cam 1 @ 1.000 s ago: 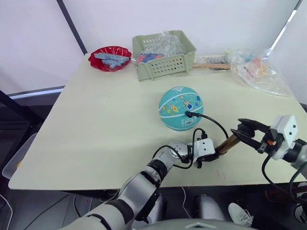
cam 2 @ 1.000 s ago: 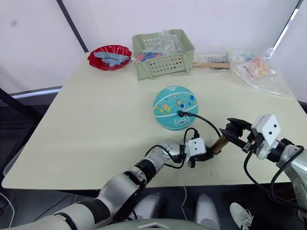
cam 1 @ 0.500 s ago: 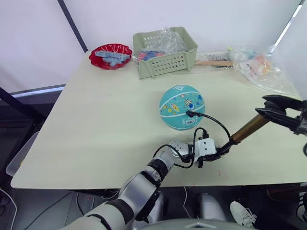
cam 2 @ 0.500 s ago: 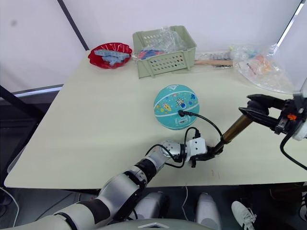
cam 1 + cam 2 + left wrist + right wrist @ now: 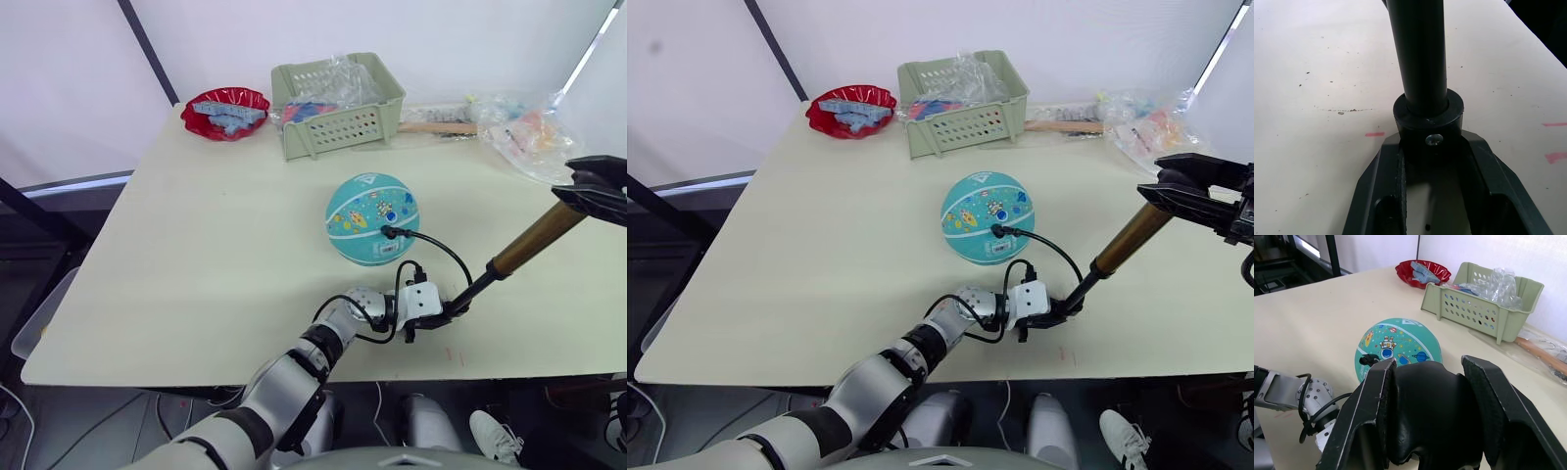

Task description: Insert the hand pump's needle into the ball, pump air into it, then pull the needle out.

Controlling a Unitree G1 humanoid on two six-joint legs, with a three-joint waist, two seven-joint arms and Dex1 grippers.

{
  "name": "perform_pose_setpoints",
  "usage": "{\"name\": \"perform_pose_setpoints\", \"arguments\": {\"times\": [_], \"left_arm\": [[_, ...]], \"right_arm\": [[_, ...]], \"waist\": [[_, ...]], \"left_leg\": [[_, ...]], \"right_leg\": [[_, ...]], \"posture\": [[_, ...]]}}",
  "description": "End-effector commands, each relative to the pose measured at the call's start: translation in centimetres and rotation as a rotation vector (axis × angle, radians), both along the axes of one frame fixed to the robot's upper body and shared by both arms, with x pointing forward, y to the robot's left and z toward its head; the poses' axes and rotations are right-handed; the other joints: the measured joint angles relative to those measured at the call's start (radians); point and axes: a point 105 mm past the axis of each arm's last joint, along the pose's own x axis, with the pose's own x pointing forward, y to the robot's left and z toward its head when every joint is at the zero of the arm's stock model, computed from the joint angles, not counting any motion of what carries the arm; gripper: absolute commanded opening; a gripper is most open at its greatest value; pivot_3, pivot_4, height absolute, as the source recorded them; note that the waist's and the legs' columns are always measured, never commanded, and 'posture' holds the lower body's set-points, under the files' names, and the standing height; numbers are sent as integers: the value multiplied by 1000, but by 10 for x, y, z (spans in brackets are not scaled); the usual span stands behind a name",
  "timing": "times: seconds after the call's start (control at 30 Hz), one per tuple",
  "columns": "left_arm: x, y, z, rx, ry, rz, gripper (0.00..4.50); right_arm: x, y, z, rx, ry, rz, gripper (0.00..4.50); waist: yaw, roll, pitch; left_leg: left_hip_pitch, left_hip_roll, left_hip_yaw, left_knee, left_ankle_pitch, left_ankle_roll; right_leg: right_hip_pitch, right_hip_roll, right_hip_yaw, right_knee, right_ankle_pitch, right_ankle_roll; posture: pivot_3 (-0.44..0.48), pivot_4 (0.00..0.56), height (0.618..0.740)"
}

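Right gripper (image 5: pixel 1176 186) clamps the hand pump (image 5: pixel 1122 247) handle, left gripper (image 5: pixel 1050 315) its foot; oblique strokes risk dislodging the needle (image 5: pixel 997 232).

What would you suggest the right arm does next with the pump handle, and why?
Probably push the handle back down. The right gripper grips the hand pump by its handle with the barrel drawn out, the left gripper pins its foot on the table, and the needle sits in the ball.

Pale beige table (image 5: pixel 196 245). On it: teal ball (image 5: pixel 371 218) centre; green basket (image 5: pixel 336 105) and red bowl (image 5: pixel 225 113) at far edge; clear plastic bags (image 5: pixel 524 132) far right; pump foot (image 5: pixel 449 311) near front.
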Motion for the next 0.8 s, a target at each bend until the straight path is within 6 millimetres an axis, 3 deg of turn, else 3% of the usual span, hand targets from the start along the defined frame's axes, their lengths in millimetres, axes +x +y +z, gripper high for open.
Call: {"name": "perform_pose_setpoints", "arguments": {"times": [0.03,0.13,0.37,0.63,0.8], "left_arm": [[-25,4,-41,138,121,-7,954],[-25,5,-41,138,121,-7,954],[-25,5,-42,141,120,-6,954],[-25,4,-41,135,123,-3,954],[-24,3,-39,130,124,-4,954]], "right_arm": [[-5,6,-2,2,-51,8,1626],[-2,16,-30,17,10,26,1626],[4,34,-73,73,61,25,1626],[6,36,-140,4,152,-38,1626],[6,40,-160,-10,151,-52,1626]], "waist": [[0,0,0],[0,-3,-1],[-1,-6,-4],[-2,-11,-11],[-3,-10,-14]], "left_leg": [[0,0,0,0,0,0],[1,1,-1,0,0,0],[4,0,0,0,0,0],[5,1,-1,0,0,0],[6,1,-1,-1,0,0]], "right_leg": [[0,0,0,0,0,0],[0,1,-1,0,0,0],[2,1,0,1,0,1],[2,2,0,1,0,0],[3,2,0,1,-2,2]], "posture": [[0,150,740],[0,150,740],[0,150,740],[0,150,740],[0,150,740]]}}
